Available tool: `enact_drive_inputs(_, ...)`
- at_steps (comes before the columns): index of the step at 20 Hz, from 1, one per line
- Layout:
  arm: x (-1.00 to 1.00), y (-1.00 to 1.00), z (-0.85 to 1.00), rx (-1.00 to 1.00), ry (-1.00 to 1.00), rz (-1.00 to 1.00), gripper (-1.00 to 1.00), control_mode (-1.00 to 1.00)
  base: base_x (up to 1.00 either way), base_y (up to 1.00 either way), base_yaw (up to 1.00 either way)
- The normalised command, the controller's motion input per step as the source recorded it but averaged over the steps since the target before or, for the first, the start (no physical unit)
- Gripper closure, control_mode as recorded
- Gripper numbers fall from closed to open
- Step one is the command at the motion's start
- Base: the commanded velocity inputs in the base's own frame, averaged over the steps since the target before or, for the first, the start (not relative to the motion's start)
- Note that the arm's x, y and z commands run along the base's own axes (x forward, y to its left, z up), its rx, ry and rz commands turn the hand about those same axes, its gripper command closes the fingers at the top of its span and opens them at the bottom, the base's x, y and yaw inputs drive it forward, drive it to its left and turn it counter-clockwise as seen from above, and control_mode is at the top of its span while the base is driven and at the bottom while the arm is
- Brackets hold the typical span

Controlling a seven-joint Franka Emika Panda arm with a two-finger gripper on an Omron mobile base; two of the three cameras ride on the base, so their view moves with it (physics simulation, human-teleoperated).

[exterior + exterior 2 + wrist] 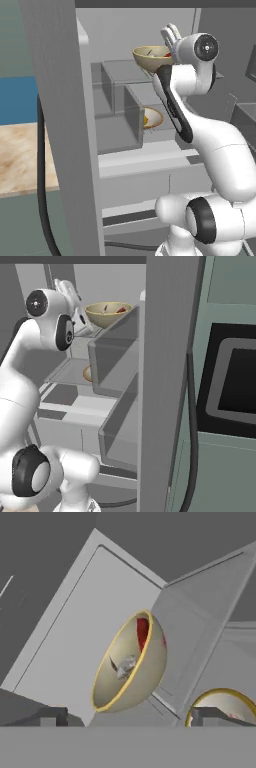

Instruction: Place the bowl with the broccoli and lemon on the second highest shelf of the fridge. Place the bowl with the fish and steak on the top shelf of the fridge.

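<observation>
Fridge: door open, pale grey inside, door bins along the door. Top shelf: holds one cream bowl with a yellow rim, upright, containing a red steak and a silvery fish. Second highest shelf: holds a second cream bowl with a lemon showing at its edge; broccoli not discernible. Gripper: fingers wide apart, clear of the upper bowl, just in front of it, holding nothing. White arm reaches up into the fridge.
</observation>
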Motion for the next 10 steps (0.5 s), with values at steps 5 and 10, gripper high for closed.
enact_drive_inputs(5, -1.00, 0.18, -0.04, -0.03, -0.03, 0.00, -1.00, -1.00, 0.00, 0.00, 0.00)
enact_drive_inputs(10, -1.00, 0.15, -0.06, -0.05, 0.01, 0.00, -1.00, -1.00, 0.00, 0.00, 0.00)
